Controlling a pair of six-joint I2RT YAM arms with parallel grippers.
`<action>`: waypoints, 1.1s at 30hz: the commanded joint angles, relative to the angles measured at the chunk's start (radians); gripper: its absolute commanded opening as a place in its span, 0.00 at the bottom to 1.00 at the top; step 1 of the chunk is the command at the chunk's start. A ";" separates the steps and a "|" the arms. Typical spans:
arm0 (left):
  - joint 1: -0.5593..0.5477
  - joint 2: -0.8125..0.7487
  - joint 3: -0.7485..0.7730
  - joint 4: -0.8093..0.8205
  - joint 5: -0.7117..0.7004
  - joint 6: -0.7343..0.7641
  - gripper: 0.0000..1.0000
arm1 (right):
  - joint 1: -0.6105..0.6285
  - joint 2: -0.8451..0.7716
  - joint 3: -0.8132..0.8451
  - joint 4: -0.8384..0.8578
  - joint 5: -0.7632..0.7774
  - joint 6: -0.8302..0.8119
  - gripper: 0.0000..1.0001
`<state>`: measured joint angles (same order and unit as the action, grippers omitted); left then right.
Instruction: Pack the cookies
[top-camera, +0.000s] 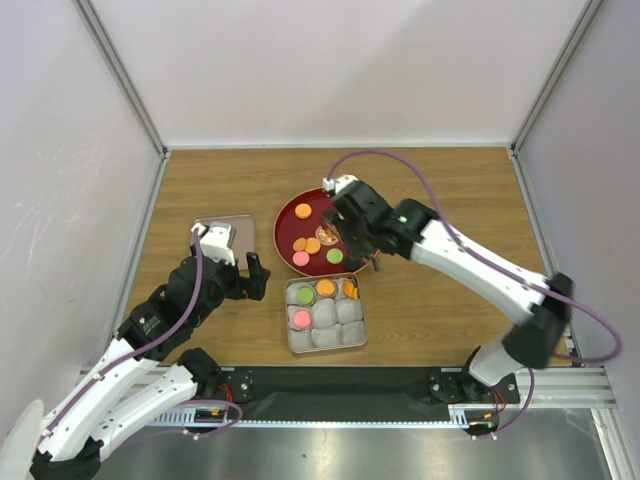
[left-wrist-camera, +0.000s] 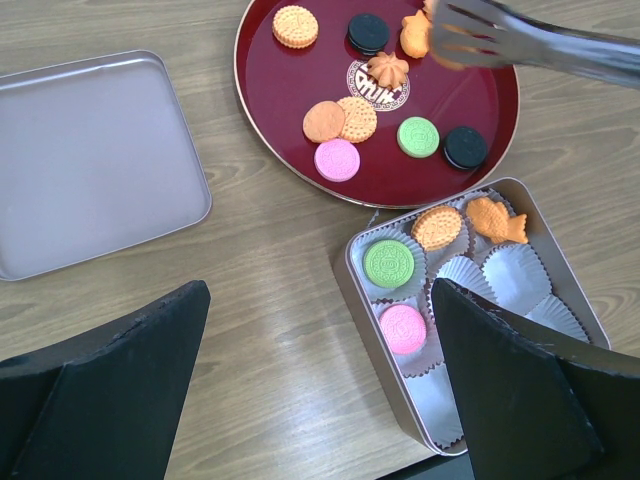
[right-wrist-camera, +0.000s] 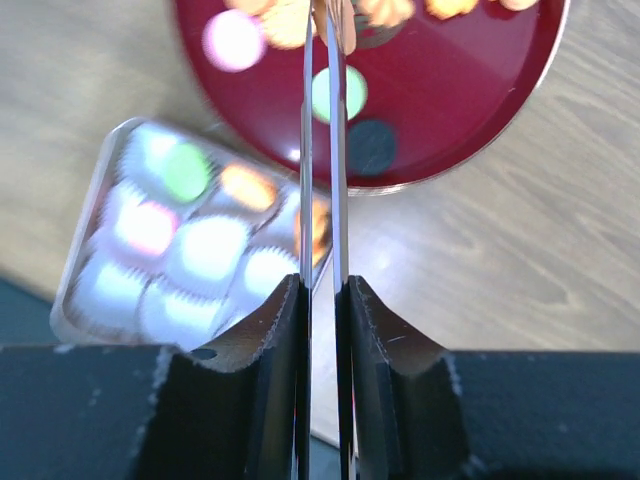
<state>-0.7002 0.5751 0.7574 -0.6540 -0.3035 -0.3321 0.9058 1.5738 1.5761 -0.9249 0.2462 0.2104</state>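
From above, the plate (top-camera: 283, 215) holds loose cookies (top-camera: 303, 211), and the tin (top-camera: 293, 335) just beside it has four of its cups (top-camera: 335, 335) filled, with bare table (top-camera: 440, 290) to its right. At the left wrist, the left gripper (left-wrist-camera: 320, 292) stands wide open and empty above the table, between lid (left-wrist-camera: 90, 160) and tin. At the right wrist, the right gripper (right-wrist-camera: 322, 290) presses tongs (right-wrist-camera: 305, 150) nearly closed, their tips pinching an orange cookie (right-wrist-camera: 340, 18) over the plate.

Right arm (top-camera: 470, 262) slanted across table (top-camera: 450, 190) right of plate (left-wrist-camera: 280, 110), tongs (left-wrist-camera: 540, 45) over plate; left gripper (left-wrist-camera: 320, 300) hung between lid (left-wrist-camera: 100, 160) and tin (left-wrist-camera: 350, 285); far table bare.
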 joint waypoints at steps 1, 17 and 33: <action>-0.007 -0.014 0.014 0.020 -0.002 -0.004 1.00 | 0.060 -0.139 -0.085 -0.035 -0.057 0.047 0.21; -0.009 -0.006 0.014 0.021 0.003 -0.002 1.00 | 0.298 -0.235 -0.223 -0.146 -0.071 0.142 0.22; -0.008 0.003 0.014 0.017 -0.003 -0.004 1.00 | 0.317 -0.187 -0.287 -0.071 -0.096 0.142 0.25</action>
<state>-0.7002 0.5720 0.7574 -0.6540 -0.3031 -0.3321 1.2140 1.3838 1.2915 -1.0428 0.1543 0.3405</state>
